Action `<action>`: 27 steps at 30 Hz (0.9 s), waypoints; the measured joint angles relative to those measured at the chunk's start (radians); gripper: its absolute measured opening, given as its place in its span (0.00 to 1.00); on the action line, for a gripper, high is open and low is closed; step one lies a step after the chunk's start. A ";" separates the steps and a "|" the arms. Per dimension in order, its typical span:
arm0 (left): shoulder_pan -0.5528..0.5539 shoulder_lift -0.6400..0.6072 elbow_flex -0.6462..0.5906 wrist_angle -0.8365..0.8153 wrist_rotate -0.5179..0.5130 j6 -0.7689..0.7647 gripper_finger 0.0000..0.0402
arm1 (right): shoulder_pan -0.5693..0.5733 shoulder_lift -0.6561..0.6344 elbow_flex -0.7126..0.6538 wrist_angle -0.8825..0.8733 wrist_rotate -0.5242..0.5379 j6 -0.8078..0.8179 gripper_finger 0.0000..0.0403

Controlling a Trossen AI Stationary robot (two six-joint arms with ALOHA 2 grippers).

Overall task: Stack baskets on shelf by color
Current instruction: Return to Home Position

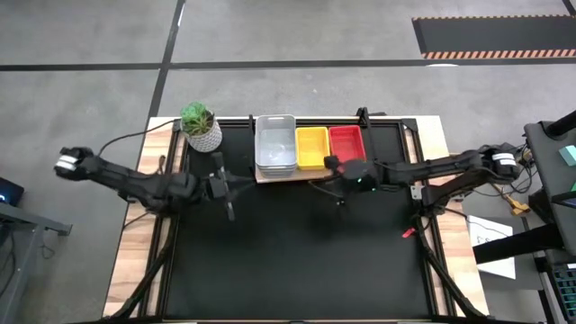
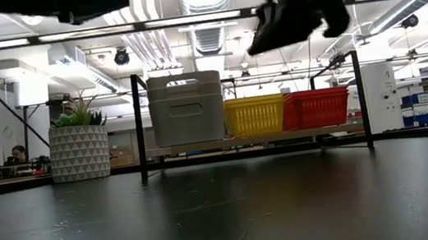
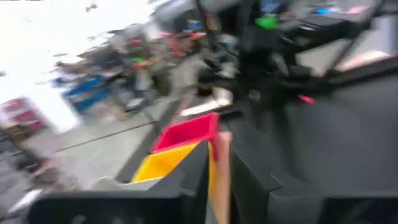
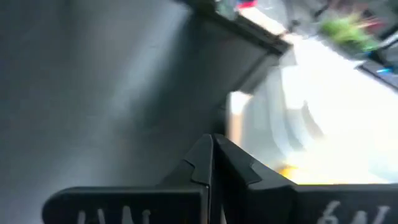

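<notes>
Plastic mesh baskets (image 2: 255, 115), wood-grain shelf (image 2: 201, 146), matt blk mat (image 1: 297, 256).

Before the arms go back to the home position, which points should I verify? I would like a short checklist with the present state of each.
1. Colours sorted on the shelf: ok; the grey-white stack, yellow stack and red stack stand side by side.
2. No basket lying on the black mat: ok.
3. The right gripper is free: ok; shut, empty, raised above the stacks in the low view.
4. The left gripper is away from the shelf: ok; over the mat, carrying no basket.
5. The plant is apart from the left arm: ok.
6. Baskets per stack: cannot tell.
</notes>
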 joint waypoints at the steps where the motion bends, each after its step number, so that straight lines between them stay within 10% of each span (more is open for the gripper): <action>1: 0.041 -0.023 0.000 -0.042 0.078 -0.001 0.10 | -0.014 -0.019 -0.013 0.033 0.001 -0.019 0.02; 9: 0.248 -0.285 -0.001 -0.462 0.609 -0.180 0.01 | -0.070 -0.273 -0.161 0.069 0.005 -0.050 0.02; 27: 0.248 -0.755 -0.267 -0.452 0.531 -0.206 0.00 | -0.110 -0.862 -0.559 0.184 0.007 0.037 0.02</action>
